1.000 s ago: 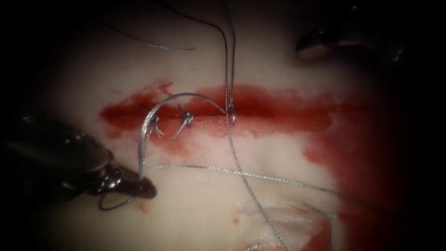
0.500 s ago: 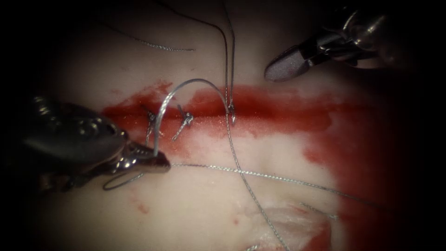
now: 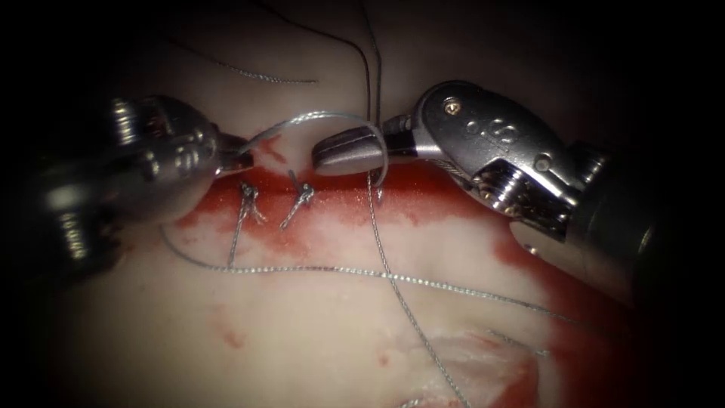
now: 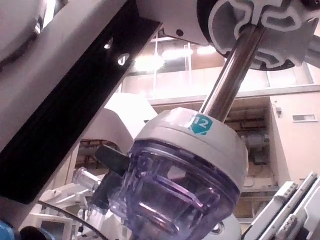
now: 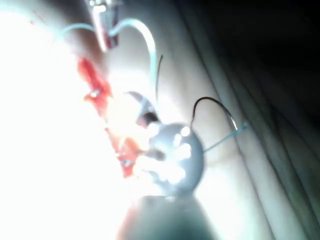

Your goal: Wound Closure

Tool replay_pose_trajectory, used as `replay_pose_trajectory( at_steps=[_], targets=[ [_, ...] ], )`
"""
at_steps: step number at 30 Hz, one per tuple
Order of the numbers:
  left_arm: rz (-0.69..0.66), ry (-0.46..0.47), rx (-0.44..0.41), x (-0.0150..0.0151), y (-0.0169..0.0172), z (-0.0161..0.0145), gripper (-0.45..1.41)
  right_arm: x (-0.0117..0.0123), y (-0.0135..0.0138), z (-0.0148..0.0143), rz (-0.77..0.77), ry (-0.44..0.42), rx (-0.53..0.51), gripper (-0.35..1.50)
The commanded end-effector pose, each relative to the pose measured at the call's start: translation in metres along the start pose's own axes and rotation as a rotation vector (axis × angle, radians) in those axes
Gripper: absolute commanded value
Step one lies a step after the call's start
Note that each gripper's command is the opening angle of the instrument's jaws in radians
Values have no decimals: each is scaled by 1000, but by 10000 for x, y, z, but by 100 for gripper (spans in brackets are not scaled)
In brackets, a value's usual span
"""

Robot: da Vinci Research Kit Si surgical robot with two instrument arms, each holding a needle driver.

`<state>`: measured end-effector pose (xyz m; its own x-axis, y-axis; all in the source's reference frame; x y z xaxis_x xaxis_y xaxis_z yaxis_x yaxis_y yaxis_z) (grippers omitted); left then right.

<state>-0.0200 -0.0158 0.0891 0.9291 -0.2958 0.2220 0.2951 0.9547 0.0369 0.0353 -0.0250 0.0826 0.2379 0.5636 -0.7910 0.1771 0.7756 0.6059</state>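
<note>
The left hand [image 3: 238, 155], reaching in from nine o'clock in the endoscope view, is gripping the thread [image 3: 393, 278] partway along. From there the thread is arching up and over toward the middle of the cut [image 3: 453, 185]. Its far end is dipping down at the cut's edge, just beside a thread that is running down from twelve o'clock. Whether that end is sitting in the tissue [image 3: 302, 340] is not clear. The right hand [image 3: 340, 153], coming in from three o'clock, is lying under the far part of the arch, with the thread crossing over its jaws just behind the tip. I cannot tell whether it is gripping anything. Judging from this, the thread is being looped around the right hand's jaws to tie a knot. A safe next move is calling for the left hand to keep its hold and go on wrapping the thread around the right hand's jaws, while keeping clear of the loose thread that is crossing the tissue at six o'clock. The cut itself is acting as the one hollow here. It is holding red fluid [image 3: 574, 249] and, toward its nine o'clock end, two tied stitches [image 3: 302, 195].
</note>
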Motion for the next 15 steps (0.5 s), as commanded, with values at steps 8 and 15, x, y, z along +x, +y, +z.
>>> replay_pose_trajectory(
  at_steps=[8,15],
  targets=[
    [-93,107,-130,-26,33,39,-45,5,-2,-7,270,183,174,-35],
    [-127,83,29,-39,9,128,-45,6,9,-20,520,416,193,-35]
  ],
)
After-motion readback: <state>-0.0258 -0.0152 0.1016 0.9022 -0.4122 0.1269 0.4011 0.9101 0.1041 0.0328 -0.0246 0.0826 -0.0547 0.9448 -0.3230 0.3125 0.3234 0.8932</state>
